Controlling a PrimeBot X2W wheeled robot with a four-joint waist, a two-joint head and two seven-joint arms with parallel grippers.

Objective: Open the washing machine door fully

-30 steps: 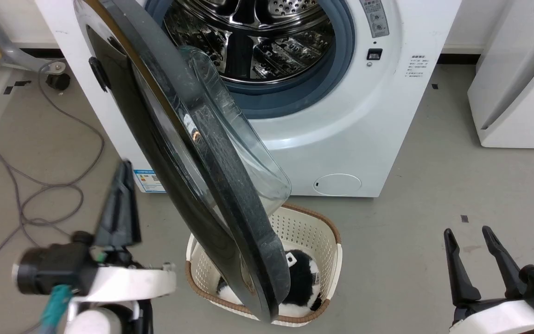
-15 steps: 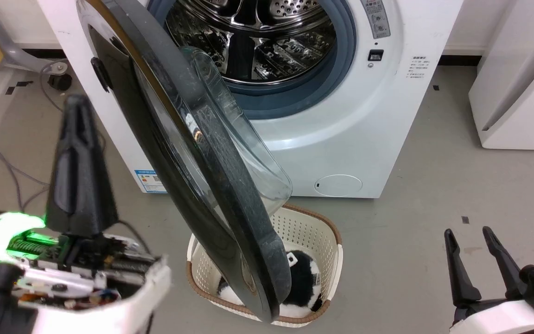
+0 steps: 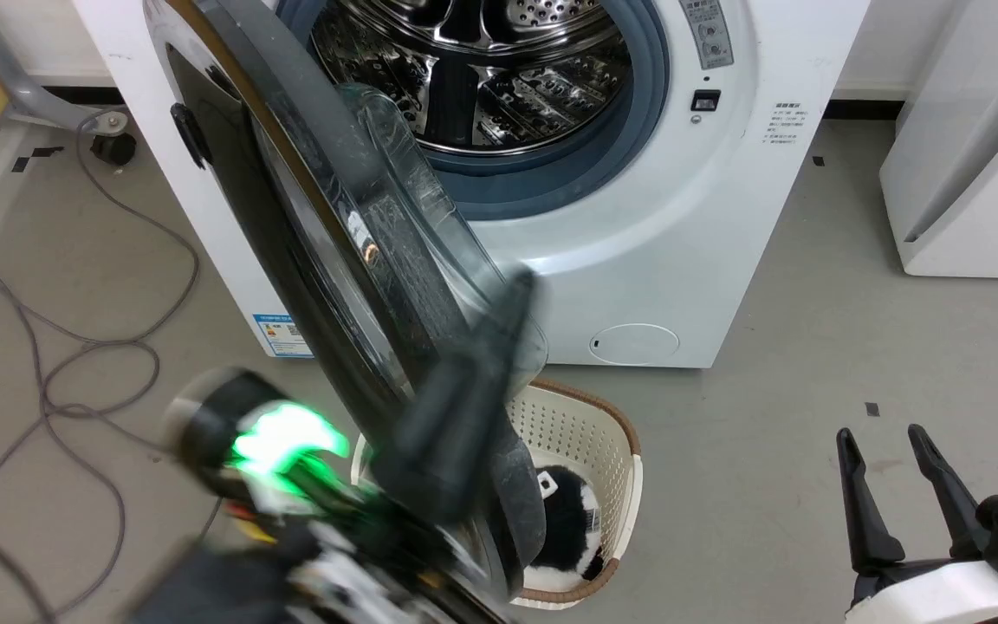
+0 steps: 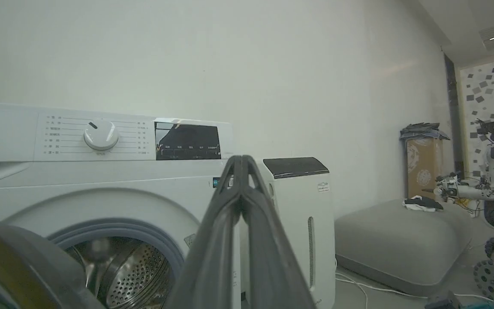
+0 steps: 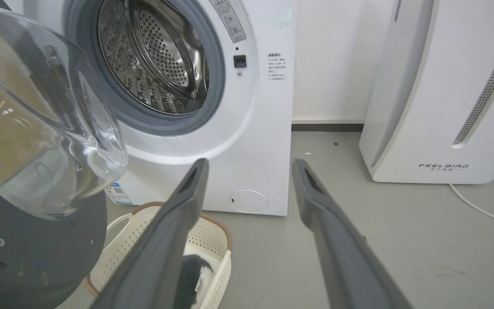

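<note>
Requesting status, operator to technician: which step is in hand?

Technician: By judgement, the step is swinging the washing machine door from part-open to fully open. The door is attached at the left side of the washing machine. It stands roughly edge-on to the head camera, with its free edge reaching near, above the basket. The drum is exposed. The task is not complete.

Operator: State the left gripper.

Technician: Clenched. In the left wrist view the two fingers meet at the tips with nothing between them. In the head view the gripper is blurred. It lies across the inner side of the door, by the lower edge of the glass bowl. Contact with the door cannot be confirmed.

Operator: And the right gripper?

Technician: Released. The fingers are spread and hold nothing. The gripper sits near and to the right, well apart from the door.

Operator: What does the next move require?

Technician: Probably a push with the closed left fingers against the inner face, directed left and away from the opening, along the door's own arc. Keep the fingertips off the glass bowl and clear of the basket rim.
</note>
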